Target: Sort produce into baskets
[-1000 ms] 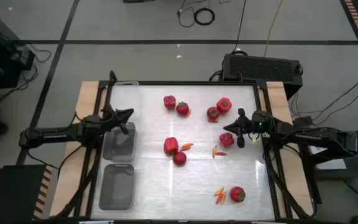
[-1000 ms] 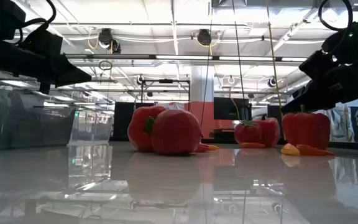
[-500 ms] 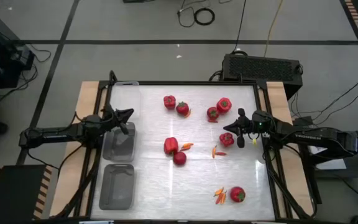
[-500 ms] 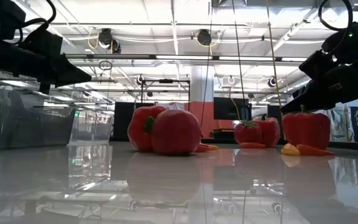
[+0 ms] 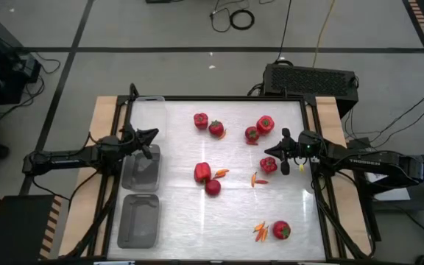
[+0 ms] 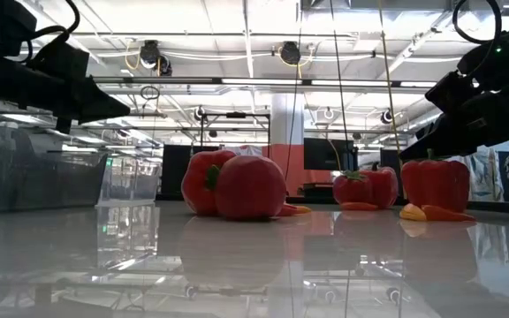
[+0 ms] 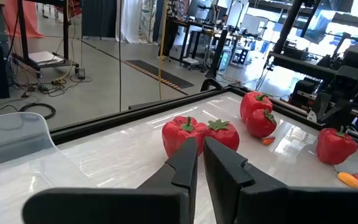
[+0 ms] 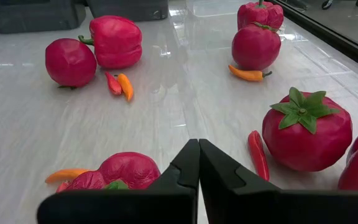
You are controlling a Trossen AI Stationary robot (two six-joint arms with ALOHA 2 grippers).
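Observation:
Red peppers and tomatoes lie scattered on the white table: two at the far middle [image 5: 208,124], two at the far right [image 5: 259,129], two in the middle [image 5: 206,178], one near the front [image 5: 280,230] and one pepper [image 5: 269,165] just below my right gripper [image 5: 268,152]. Small chilis [image 5: 258,179] lie among them. Three clear baskets [image 5: 140,171] stand in a row along the left edge. My left gripper [image 5: 155,133] hovers shut over that row, holding nothing. My right gripper [image 8: 199,148] is shut too, clear of the pepper [image 8: 110,177] beneath it.
A black frame [image 5: 219,99] borders the table. Open white surface lies between the middle pair and the front tomato. In the right wrist view a tomato with a green stem [image 8: 303,130] and a red chili [image 8: 258,155] lie just ahead of the fingers.

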